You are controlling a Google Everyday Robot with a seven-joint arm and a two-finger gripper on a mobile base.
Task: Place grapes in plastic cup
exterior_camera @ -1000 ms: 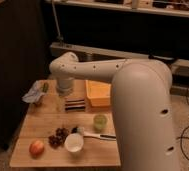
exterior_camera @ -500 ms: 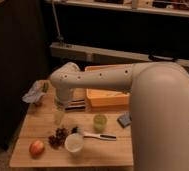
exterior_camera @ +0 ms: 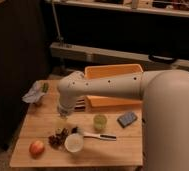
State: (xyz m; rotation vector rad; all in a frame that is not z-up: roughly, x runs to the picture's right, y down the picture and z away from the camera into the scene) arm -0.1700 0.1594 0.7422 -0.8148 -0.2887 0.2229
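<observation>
The grapes (exterior_camera: 57,138), a small dark purple-red cluster, lie on the wooden table (exterior_camera: 113,150) near its front left. The plastic cup (exterior_camera: 100,121), small and translucent light green, stands upright to the right of the grapes, a couple of cup widths from them. My gripper (exterior_camera: 61,122) hangs down from the big white arm (exterior_camera: 108,89), just above and slightly behind the grapes. The cup is apart from the gripper, to its right.
A white round cup (exterior_camera: 74,143) stands right beside the grapes. A red-yellow apple (exterior_camera: 36,148) lies at the front left. An orange bin (exterior_camera: 114,73) is at the back, a blue-grey pad (exterior_camera: 127,119) to the right, a crumpled bag (exterior_camera: 34,94) at back left, and a utensil (exterior_camera: 98,135) by the white cup.
The arm has swung forward and down, bringing the gripper from the back of the table to just over the grapes. The objects on the table have not moved.
</observation>
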